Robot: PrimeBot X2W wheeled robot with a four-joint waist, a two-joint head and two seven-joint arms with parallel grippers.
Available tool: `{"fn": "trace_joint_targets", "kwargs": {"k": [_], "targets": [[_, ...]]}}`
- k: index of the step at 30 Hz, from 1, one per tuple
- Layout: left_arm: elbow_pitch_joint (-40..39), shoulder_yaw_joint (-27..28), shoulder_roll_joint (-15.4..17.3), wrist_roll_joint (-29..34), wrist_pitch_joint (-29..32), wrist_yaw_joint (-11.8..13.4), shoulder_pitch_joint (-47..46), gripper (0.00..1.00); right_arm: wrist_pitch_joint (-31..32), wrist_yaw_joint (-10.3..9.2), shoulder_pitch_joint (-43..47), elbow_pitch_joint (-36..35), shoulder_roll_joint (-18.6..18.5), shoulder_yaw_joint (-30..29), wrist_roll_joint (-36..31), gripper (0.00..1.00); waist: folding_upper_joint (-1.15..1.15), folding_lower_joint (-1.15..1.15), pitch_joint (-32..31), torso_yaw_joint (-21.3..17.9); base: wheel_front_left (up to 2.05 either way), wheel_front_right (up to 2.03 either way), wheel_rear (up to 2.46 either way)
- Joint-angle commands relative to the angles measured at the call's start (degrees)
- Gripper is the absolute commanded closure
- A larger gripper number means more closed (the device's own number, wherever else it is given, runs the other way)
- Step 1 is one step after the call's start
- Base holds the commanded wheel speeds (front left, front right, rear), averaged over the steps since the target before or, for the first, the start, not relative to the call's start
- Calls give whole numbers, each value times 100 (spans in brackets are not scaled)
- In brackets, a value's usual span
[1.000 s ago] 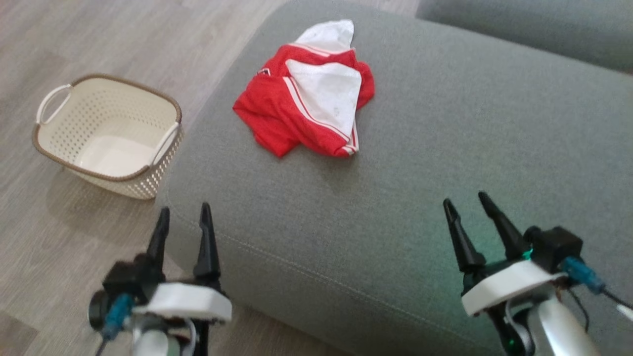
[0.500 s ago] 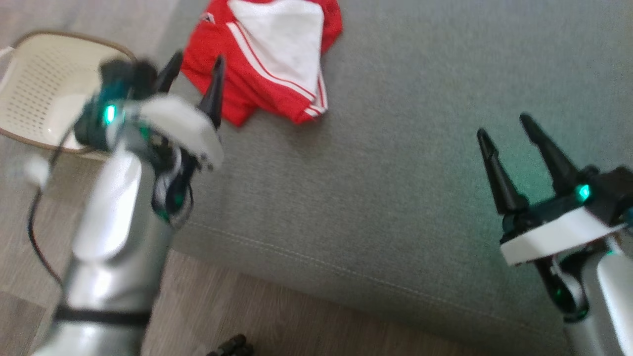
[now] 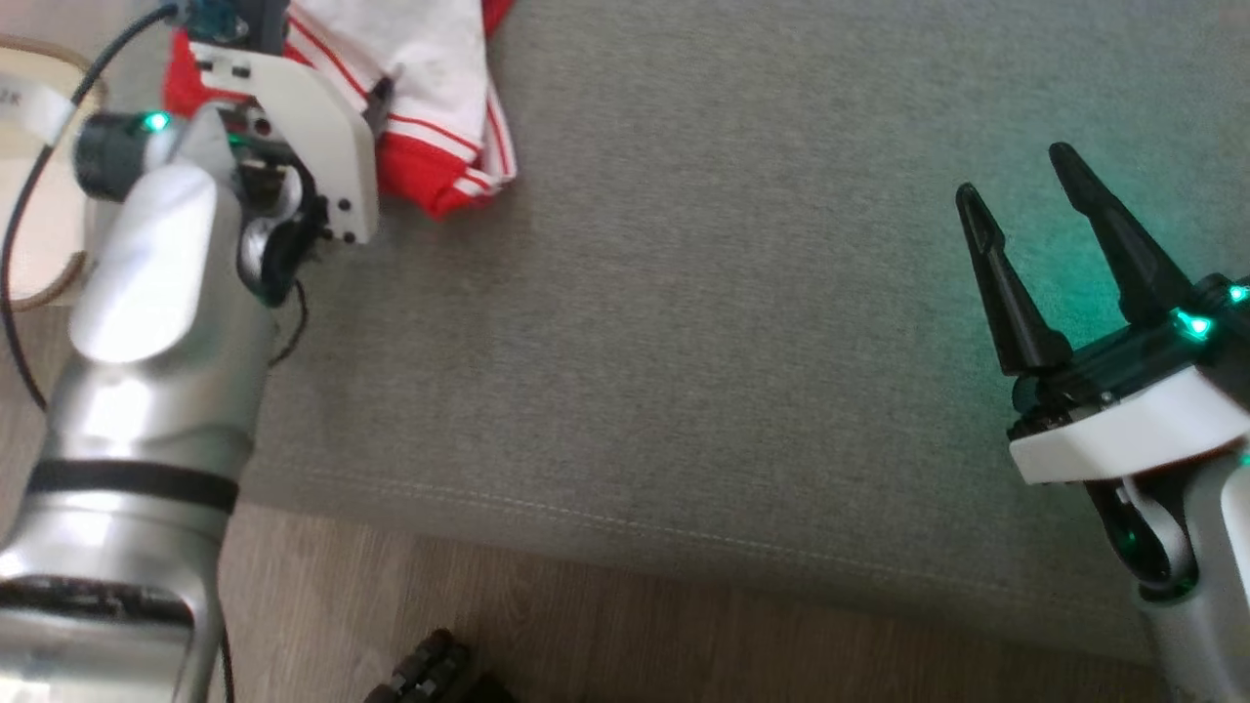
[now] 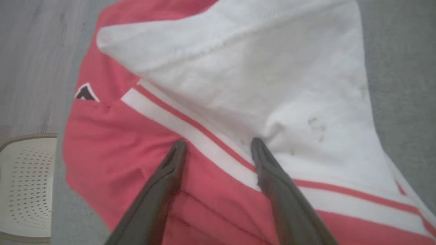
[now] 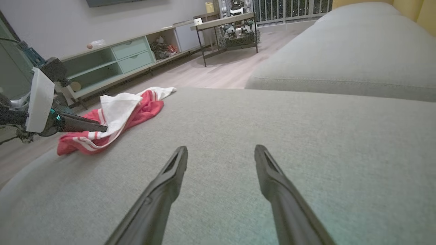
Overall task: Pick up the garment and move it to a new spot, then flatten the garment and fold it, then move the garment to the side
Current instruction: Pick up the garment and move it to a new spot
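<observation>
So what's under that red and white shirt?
The garment lies crumpled on the grey sofa cushion, which shows beside it. Red cloth is tucked under its white panel. Whether anything else sits beneath cannot be seen: the folds cover it.

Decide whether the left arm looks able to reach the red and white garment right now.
Probably yes. The left gripper is open and poised right over the garment, with nothing lying between them. Whether it already touches the cloth cannot be told.
</observation>
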Motion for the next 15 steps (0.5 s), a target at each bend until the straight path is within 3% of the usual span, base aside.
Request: {"fn": "trace_joint_targets", "kwargs": {"k": [1, 6, 7, 10, 15], "targets": [[-11, 80, 352, 126, -3, -36, -312, 0, -72, -1, -82, -164, -64, 134, 29, 0, 0, -1, 149, -147, 0, 0, 0], [650, 19, 234, 74, 3, -56, -602, 0, -188, -1, -100, -24, -99, 195, 57, 0, 0, -1, 191, -254, 0, 0, 0], [781, 74, 173, -36, 105, -66, -625, 100, -200, -1, -114, -4, -104, 196, 61, 0, 0, -1, 183, -271, 0, 0, 0], [1023, 70, 105, -238, 329, -147, -668, 100, -243, -1, -183, 53, -104, 212, 70, 0, 0, -1, 133, -324, 0, 0, 0], [1154, 64, 144, -349, -53, -186, -698, 100, -322, -1, -183, 208, -19, 258, 63, 0, 0, -1, -150, -330, 0, 0, 0]]}}
